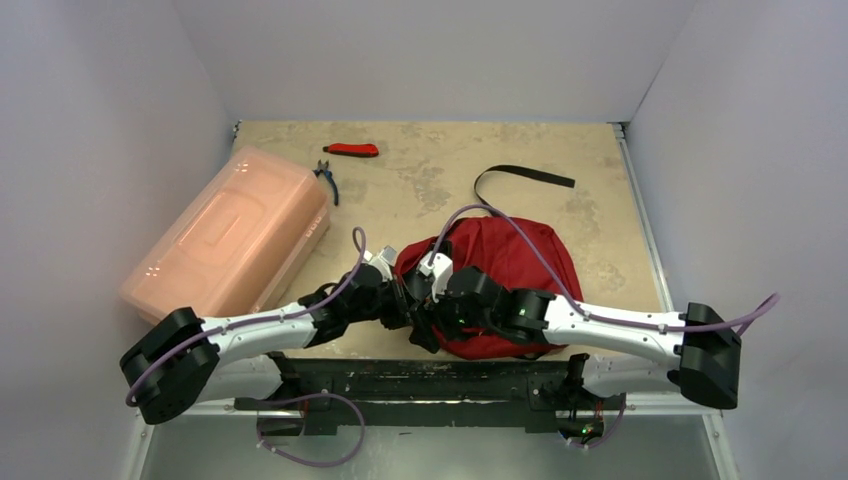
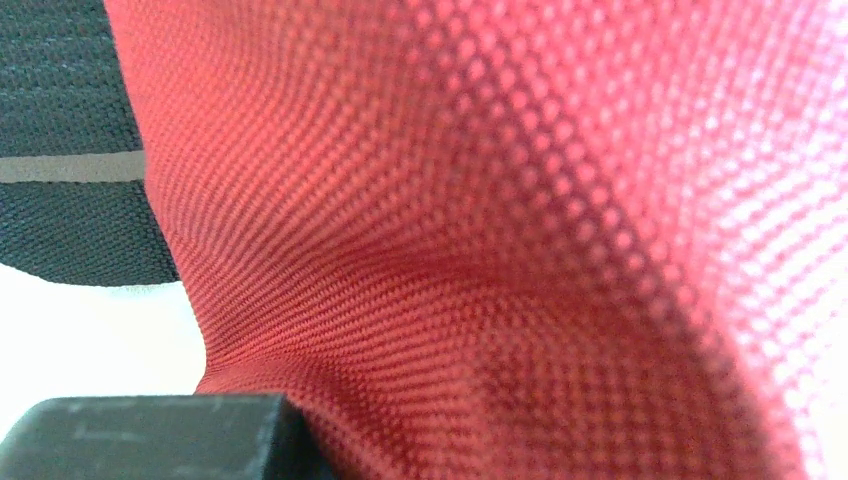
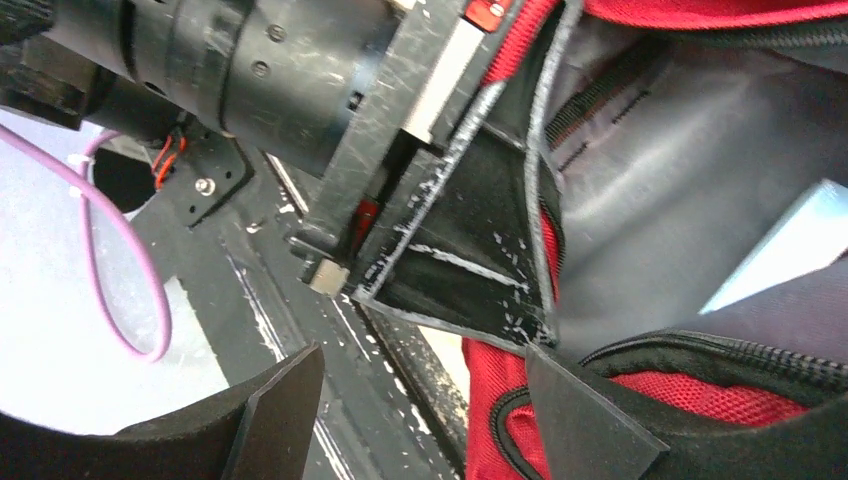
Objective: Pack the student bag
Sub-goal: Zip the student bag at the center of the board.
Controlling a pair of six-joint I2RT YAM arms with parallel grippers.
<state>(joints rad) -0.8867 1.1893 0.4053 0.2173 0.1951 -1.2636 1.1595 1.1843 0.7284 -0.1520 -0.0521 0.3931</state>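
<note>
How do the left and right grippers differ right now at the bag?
The left gripper is shut, pinching the red fabric of the student bag at its opening; the right gripper is open and holds nothing. The left wrist view is filled by fabric, while the right wrist view looks into the bag's dark lining. Both grippers are at the bag's left side.
</note>
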